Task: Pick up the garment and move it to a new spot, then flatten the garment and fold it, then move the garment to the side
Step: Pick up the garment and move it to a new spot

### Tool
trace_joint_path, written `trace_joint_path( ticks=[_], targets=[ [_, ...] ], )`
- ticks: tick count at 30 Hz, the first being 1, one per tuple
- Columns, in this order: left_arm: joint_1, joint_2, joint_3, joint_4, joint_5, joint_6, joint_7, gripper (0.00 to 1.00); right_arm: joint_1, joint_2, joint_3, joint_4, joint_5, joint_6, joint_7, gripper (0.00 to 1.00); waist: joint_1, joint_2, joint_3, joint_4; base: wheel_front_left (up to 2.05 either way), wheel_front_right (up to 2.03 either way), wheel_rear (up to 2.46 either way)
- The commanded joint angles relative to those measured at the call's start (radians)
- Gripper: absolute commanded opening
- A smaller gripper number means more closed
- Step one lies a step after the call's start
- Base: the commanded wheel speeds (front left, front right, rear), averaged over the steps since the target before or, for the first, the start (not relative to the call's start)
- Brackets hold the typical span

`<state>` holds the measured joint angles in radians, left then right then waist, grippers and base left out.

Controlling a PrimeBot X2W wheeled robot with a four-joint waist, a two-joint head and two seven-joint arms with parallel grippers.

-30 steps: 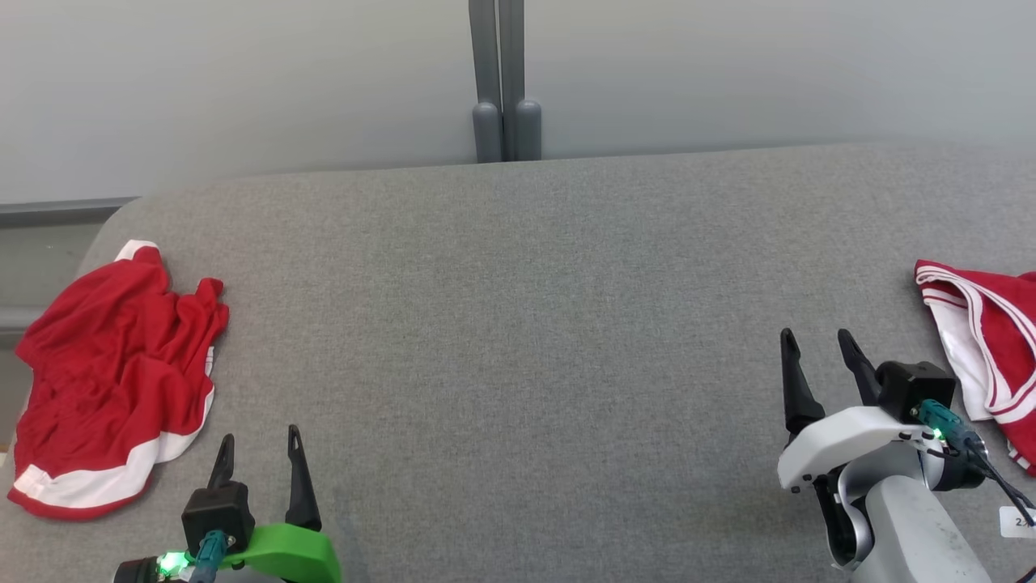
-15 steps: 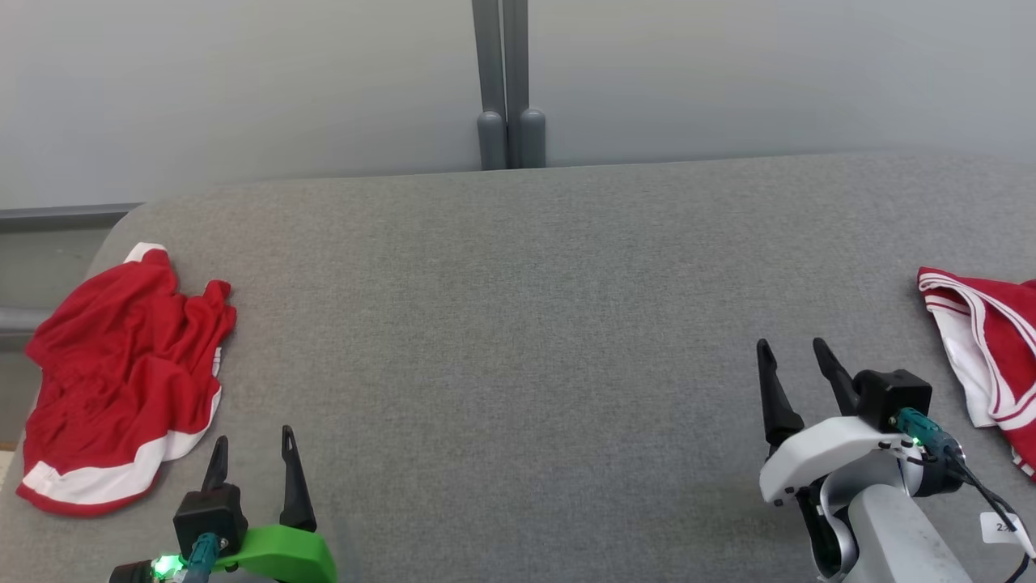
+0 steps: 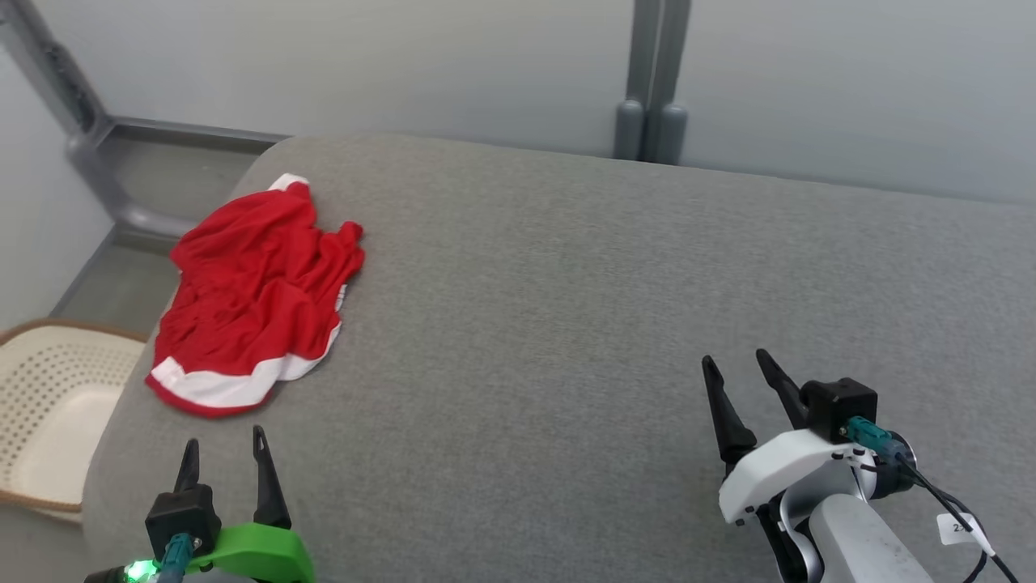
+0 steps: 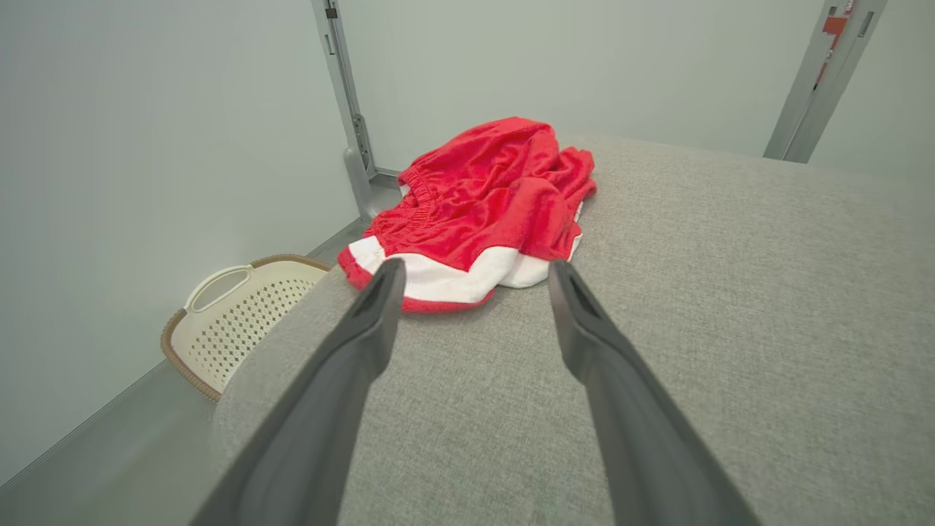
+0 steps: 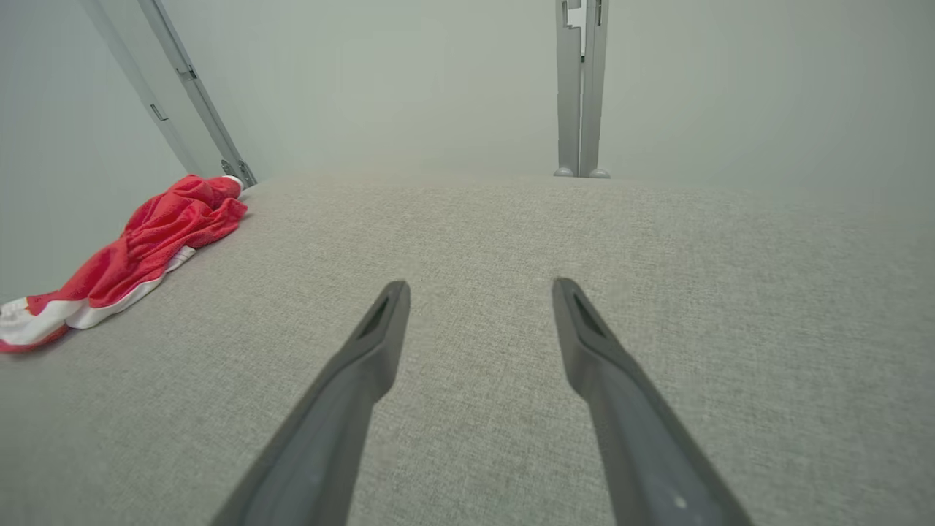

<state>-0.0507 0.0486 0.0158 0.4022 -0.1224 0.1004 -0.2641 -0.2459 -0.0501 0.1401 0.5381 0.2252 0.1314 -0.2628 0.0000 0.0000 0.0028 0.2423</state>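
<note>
Overhead, crumpled red garment (image 3: 255, 300) lying at the grey table's (image 3: 566, 283) left edge, left gripper (image 3: 224, 437) and right gripper (image 3: 735, 357) hovering with jaws spread and empty, left wrist view revealing the gathered waistband (image 4: 409, 212), cream basket (image 4: 234, 314) sitting below.

A cream perforated basket (image 3: 40, 389) stands low beside the grey padded surface (image 3: 566, 324), at its left edge.

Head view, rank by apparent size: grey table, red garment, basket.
1. grey table
2. red garment
3. basket, as far as it shows: the frame edge and table cut it off, and it sits lower, so its real size against the garment is unsure.
</note>
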Motion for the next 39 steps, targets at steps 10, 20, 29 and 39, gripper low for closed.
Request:
trace_joint_path(
  ticks=[10,20,29,39],
  targets=[
    [0.039,0.003,0.067,0.008,-0.005,0.009,0.000,1.00,-0.025,-0.003,0.107,-0.001,0.069,-0.002,-0.003,1.00,0.0000,0.0000,0.019,0.248,0.00,0.00,0.00],
    [-0.014,0.003,0.089,0.016,-0.074,-0.026,0.000,1.00,-0.070,-0.003,0.134,0.018,0.028,-0.002,-0.003,1.00,0.0000,0.0000,0.078,0.185,0.00,0.00,0.00],
    [-0.185,0.007,0.173,0.095,-0.082,-0.095,0.000,1.00,-0.132,-0.044,0.146,-0.016,-0.011,-0.002,-0.003,1.00,0.0000,0.0000,0.206,0.071,0.00,0.00,0.00],
    [-0.406,0.090,0.278,0.316,-0.090,-0.177,0.000,1.00,-0.219,-0.086,0.186,-0.115,0.001,-0.002,-0.003,1.00,0.0000,0.0000,0.343,-0.069,0.00,0.00,0.00]
  ],
)
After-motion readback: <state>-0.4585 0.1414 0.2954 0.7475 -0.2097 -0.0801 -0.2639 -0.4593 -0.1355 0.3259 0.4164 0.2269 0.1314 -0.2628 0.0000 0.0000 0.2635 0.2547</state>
